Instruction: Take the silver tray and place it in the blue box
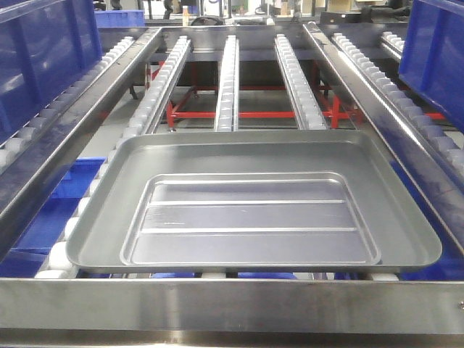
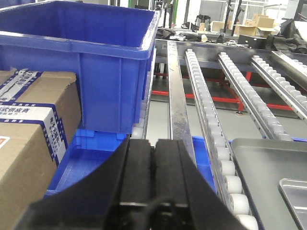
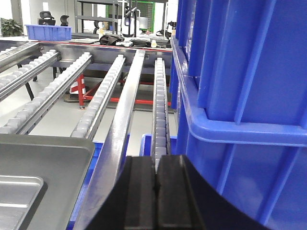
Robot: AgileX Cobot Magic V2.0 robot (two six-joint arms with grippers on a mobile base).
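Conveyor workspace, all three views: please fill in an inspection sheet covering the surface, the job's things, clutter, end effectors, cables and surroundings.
Surface: steel roller rails with open gaps between them; steel front bar.
Job's things: silver tray lies flat across the rails, empty; left blue box and right blue box stand on either side.
Clutter: cardboard cartons beside the left blue box; low blue bins under the rails.
End effectors: left end effector and right end effector are both shut, holding nothing, clear of the tray.
Cables: nothing seen.
Surroundings: red frame below the rails; blurred shelving behind.
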